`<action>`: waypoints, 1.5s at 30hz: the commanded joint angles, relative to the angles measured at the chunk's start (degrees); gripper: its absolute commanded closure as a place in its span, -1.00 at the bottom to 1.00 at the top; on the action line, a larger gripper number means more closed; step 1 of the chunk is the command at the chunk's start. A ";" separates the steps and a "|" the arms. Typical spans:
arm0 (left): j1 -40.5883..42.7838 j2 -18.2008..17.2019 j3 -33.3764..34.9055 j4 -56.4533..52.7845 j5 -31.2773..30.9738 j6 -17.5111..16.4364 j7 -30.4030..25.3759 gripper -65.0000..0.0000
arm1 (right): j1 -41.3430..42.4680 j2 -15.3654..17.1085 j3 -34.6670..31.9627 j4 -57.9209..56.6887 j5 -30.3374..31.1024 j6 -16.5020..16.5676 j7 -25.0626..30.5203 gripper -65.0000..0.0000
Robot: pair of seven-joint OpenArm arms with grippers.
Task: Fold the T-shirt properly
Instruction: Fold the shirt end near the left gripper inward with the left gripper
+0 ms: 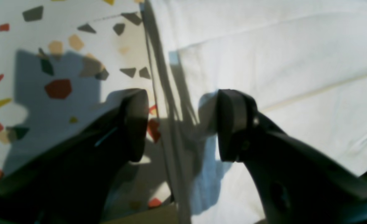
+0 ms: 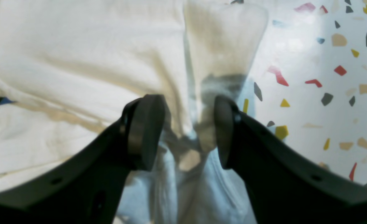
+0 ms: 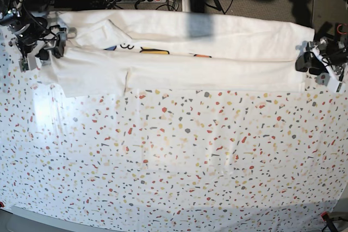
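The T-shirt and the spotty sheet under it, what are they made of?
The T-shirt looks like soft matte woven or knit cloth, probably cotton: it creases, folds flat and shows stitched hems. The tablecloth looks like thin fabric too, with printed colored flecks and faint fold lines, though a coated finish can't be ruled out.

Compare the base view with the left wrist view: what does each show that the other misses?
Base only: the whole large white cotton T-shirt folded lengthwise, coloured print peeking out, and the right gripper at its other end. Left wrist only: the left gripper with fingers open, straddling the shirt's edge. Both: shirt and speckled terrazzo-pattern tablecloth.
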 commanded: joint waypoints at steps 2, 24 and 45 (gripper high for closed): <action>-0.42 -1.27 -0.44 -1.53 -2.95 -1.60 -2.36 -0.04 | 0.31 1.14 0.59 0.94 0.55 -0.13 0.94 0.09; -1.40 1.99 -0.44 -5.38 -7.32 -4.43 -2.64 1.00 | 0.46 1.16 0.59 0.94 0.52 -0.31 3.10 0.09; -13.38 4.04 -0.44 13.00 11.45 13.03 21.40 1.00 | 1.42 1.11 0.59 0.94 4.81 -2.67 6.05 0.09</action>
